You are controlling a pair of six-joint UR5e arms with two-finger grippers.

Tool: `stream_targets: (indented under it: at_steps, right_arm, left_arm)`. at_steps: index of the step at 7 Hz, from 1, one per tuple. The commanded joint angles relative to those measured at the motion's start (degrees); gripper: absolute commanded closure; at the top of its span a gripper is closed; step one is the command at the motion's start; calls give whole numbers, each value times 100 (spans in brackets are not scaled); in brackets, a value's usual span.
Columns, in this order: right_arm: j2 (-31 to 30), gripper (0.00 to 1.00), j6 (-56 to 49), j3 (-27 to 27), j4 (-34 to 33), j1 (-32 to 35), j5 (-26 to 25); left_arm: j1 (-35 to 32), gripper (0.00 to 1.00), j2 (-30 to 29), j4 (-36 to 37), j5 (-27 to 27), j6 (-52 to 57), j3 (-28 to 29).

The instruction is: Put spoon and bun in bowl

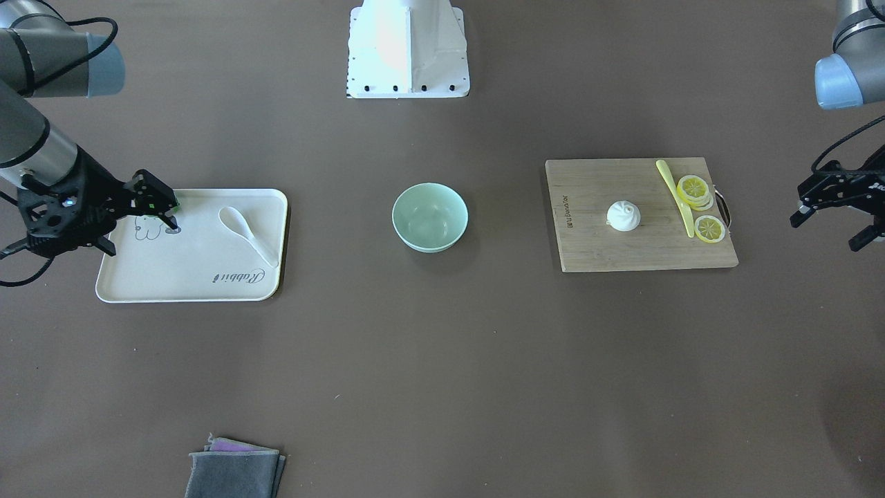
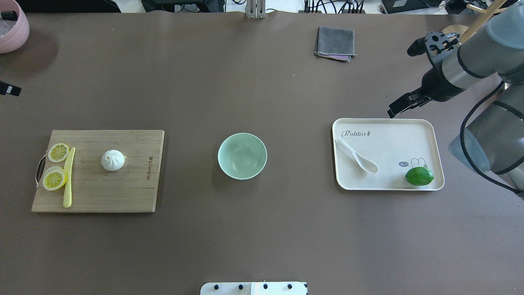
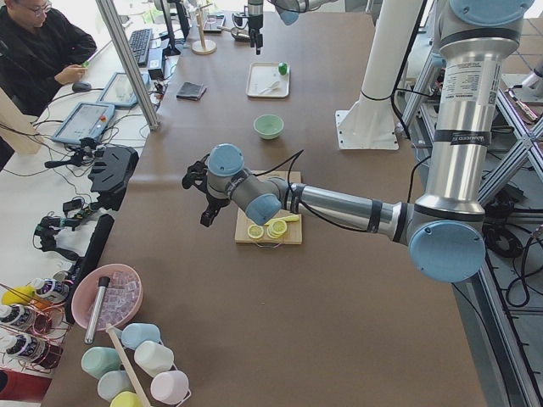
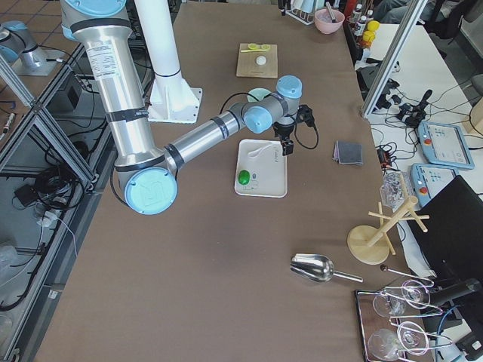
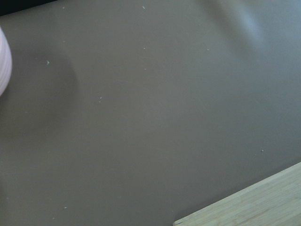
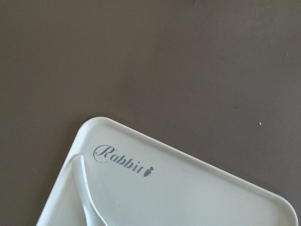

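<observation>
The white spoon (image 1: 245, 232) lies on the left part of a cream tray (image 2: 389, 135); its handle shows in the right wrist view (image 6: 84, 197). The white pleated bun (image 2: 113, 159) sits on a wooden cutting board (image 2: 102, 192). The empty mint-green bowl (image 2: 242, 155) stands between them at the table's middle. My right gripper (image 2: 409, 76) is open and empty, hovering above the tray's far right edge. My left gripper (image 1: 830, 232) is open and empty, off the board's outer side, beyond the lemon slices.
A green lime (image 2: 419, 176) lies on the tray's near right corner. A yellow knife (image 2: 68, 176) and lemon slices (image 2: 55, 178) lie on the board's left end. A folded grey cloth (image 2: 335, 43) lies at the far edge. A pink bowl (image 2: 12, 24) stands at the far left corner.
</observation>
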Motion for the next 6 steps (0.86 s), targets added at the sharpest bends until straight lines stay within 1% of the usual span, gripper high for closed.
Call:
stream_targets:
  at_steps: [1,3,5,6]
  right_arm:
    - [174,7,256,-649,1094,-601,-426]
    - [254,7,255,-749,1203,-1040,-846]
    - [254,9,264,-749,1203,-1313,-1040]
    - [263,13,273,-801,1203,-1393,-1094]
  left_arm:
    - [104,2,1,-117,1,-31,27]
    - [104,2,-8,-126,19,-22,19]
    - [104,2,-17,-126,19,-23,62]
    - [104,2,-17,-117,19,-31,63]
